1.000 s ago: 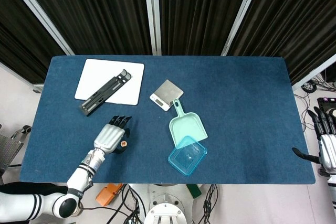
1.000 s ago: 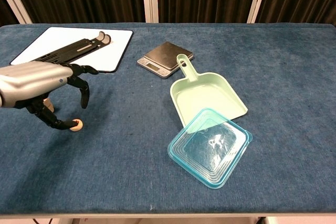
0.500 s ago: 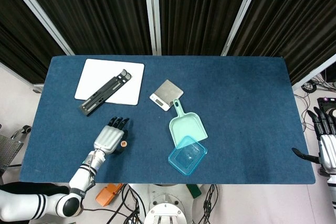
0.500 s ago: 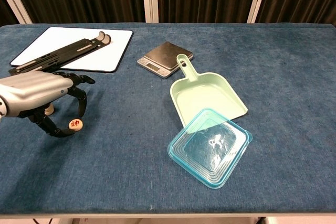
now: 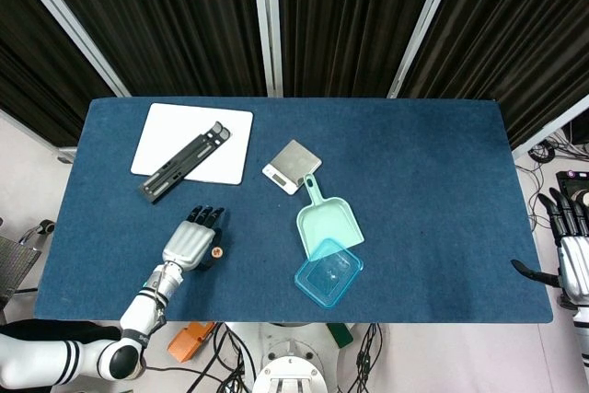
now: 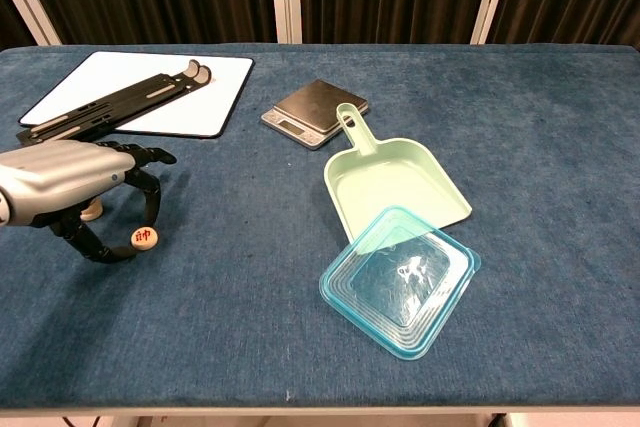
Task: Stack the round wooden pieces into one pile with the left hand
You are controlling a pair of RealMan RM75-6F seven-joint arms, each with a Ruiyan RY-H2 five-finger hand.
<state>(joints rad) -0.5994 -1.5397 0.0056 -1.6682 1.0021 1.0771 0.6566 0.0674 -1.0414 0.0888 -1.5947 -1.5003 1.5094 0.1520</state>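
My left hand (image 6: 68,185) hovers low over the left part of the blue table (image 6: 250,327). It pinches a round wooden piece (image 6: 145,238) between thumb and a finger, lying flat so its red character faces up. A stack of round wooden pieces stands on the cloth under the palm, mostly hidden. In the head view the left hand (image 5: 191,241) covers that stack, and only the pinched round wooden piece (image 5: 217,250) shows at its right side. My right hand (image 5: 571,260) hangs past the table's right edge, fingers apart and holding nothing.
A white board (image 6: 130,97) with a black folding stand (image 6: 110,102) lies behind the left hand. A small scale (image 6: 313,110), a green dustpan (image 6: 400,182) and a clear blue lid (image 6: 400,277) sit in the middle of the table.
The wooden piece that lay flat by the thumb is now pinched, still lying flat. The left hand has drawn back slightly toward the near left.
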